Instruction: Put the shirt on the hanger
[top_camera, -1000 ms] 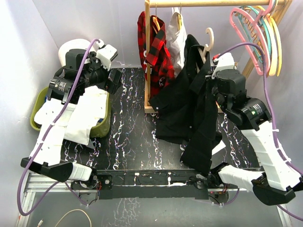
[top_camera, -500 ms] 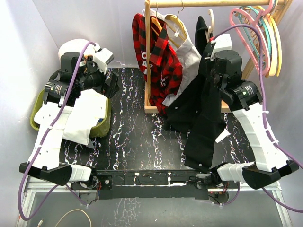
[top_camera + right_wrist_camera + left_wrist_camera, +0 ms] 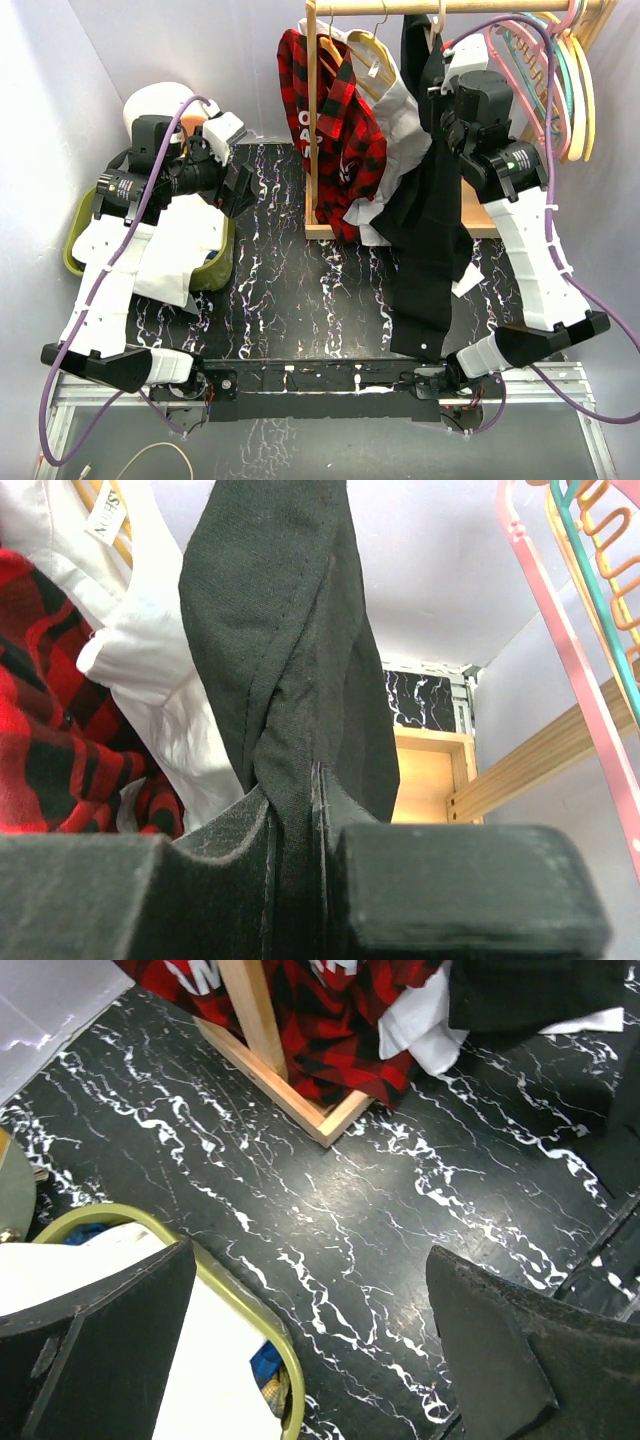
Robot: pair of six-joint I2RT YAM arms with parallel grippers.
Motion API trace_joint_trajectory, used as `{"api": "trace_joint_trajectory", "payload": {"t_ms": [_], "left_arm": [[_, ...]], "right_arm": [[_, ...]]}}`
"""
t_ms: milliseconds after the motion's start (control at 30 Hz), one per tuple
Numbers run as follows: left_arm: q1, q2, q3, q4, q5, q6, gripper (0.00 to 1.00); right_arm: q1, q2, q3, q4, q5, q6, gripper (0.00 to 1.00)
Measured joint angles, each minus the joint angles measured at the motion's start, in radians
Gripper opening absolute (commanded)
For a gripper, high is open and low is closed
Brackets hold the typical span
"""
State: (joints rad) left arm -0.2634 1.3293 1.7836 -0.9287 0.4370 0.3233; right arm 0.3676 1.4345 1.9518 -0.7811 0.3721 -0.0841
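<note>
Raised since half a second ago, the right fingers (image 3: pixel 130 900) now sit just under the wooden rail (image 3: pixel 400 7), pinching one large black shirt (image 3: pixel 430 230) that drapes to the near tabletop (image 3: pixel 330 1190) edge. One pale wooden hanger (image 3: pixel 437 18) meets the rail above. One white shirt touches its left side, with one red plaid shirt (image 3: pixel 345 140) beyond. Left fingers (image 3: pixel 100 1340) spread, empty, over bare tabletop beside one green basket (image 3: pixel 240 1295).
</note>
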Motion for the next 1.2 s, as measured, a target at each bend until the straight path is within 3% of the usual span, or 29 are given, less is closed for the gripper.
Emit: {"api": "trace_joint_trajectory", "payload": {"t_ms": [300, 667, 1200], "left_arm": [[0.000, -0.022, -0.036, -0.023, 0.044, 0.028, 0.97], [0.004, -0.085, -0.081, -0.022, -0.003, 0.002, 0.97], [0.039, -0.117, -0.099, -0.058, 0.005, -0.001, 0.97]], "right_arm": [[-0.082, 0.114, 0.085, 0.008, -0.122, 0.032, 0.08], [-0.087, 0.140, 0.087, 0.010, -0.266, 0.056, 0.08], [-0.100, 0.154, 0.079, 0.021, -0.319, 0.066, 0.08]]}}
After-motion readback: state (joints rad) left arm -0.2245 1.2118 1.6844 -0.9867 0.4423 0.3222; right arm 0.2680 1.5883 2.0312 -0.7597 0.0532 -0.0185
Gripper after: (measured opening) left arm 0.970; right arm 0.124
